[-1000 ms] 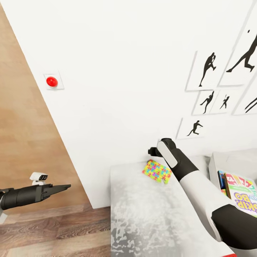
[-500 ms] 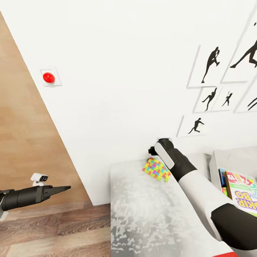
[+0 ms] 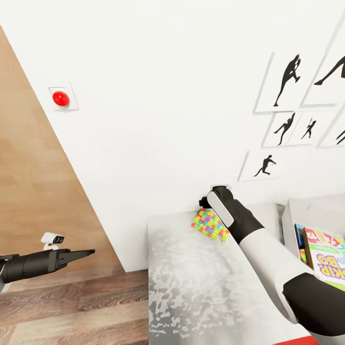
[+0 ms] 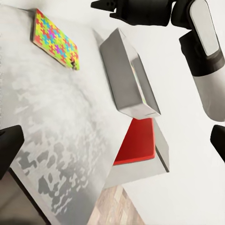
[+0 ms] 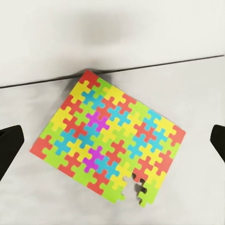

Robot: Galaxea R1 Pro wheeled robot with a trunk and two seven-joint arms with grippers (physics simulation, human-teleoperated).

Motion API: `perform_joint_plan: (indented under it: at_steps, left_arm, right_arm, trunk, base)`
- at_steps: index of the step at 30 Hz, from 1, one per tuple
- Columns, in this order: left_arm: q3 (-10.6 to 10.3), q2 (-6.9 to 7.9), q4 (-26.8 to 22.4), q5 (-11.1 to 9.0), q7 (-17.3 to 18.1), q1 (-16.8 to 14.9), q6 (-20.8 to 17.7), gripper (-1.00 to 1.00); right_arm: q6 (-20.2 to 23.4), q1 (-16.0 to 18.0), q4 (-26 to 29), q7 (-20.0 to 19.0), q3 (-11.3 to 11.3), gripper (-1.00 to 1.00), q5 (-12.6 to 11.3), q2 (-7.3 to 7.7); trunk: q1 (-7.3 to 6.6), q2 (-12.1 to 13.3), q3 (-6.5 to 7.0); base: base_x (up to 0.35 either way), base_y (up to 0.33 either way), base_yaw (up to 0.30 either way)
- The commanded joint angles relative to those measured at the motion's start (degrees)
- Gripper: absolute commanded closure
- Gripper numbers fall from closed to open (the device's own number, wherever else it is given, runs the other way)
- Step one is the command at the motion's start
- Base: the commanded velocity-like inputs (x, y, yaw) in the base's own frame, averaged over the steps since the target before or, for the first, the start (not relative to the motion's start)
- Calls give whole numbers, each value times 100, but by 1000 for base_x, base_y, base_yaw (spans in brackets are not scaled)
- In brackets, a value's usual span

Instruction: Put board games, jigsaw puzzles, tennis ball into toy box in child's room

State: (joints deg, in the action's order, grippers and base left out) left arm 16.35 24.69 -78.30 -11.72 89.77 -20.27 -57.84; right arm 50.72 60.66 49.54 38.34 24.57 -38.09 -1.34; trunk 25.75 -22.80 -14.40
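- A thin multicoloured jigsaw puzzle mat (image 5: 108,141) lies flat on the mottled light grey worktop (image 3: 201,292), against the white wall, not yet picked up.
- The right gripper (image 5: 112,140) hangs over it, fingers spread wide, holding nothing.
- The light grey toy box (image 3: 293,213) already holds a "SKIP BO" board game (image 3: 328,261).
- The left gripper (image 4: 112,140) is open and empty, off over the floor.

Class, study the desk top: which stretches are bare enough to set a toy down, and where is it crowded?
The table is bare across its near stretch, between its left edge and the right arm. The far corner by the wall is crowded: the jigsaw puzzle lies there under the open right gripper. The toy box at the right already holds board games.
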Motion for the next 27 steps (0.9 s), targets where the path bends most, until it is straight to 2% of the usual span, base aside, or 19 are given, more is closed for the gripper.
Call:
perform_joint_plan:
  at_steps: [1, 27]
  left_arm:
    - [0, 3, -1, 3, 23, -4, -61, -100]
    - [1, 3, 15, 3, 23, -4, -61, -100]
  right_arm:
    - [8, 7, 3, 60, 17, -100, -58, 2]
    - [-1, 102, 4, 60, 12, -100, -58, 2]
  trunk:
    - [3, -12, -21]
    - [3, -12, -267]
  base:
    - [0, 0, 0]
    - [0, 0, 0]
